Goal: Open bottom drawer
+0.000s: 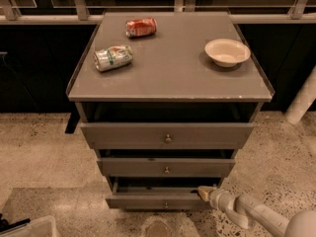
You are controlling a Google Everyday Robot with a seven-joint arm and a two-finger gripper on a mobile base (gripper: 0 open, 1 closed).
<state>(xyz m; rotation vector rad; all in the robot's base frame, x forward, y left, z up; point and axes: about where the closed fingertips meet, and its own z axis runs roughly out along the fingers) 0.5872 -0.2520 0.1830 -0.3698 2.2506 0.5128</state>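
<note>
The bottom drawer point(148, 199) is the lowest and narrowest grey front of the cabinet, with a tiny round knob point(166, 204) at its centre. It stands pulled out a little, with a dark gap above its top edge. My gripper point(203, 192) reaches in from the lower right on a white arm point(252, 212). Its tip rests at the drawer's top right corner.
The middle drawer point(166, 167) and top drawer point(167, 135) sit above, each slightly out. On the cabinet top point(168, 73) lie a red can point(140, 27), a green-white can point(113, 57) and a white bowl point(227, 52). A white bin corner point(29, 228) is at lower left.
</note>
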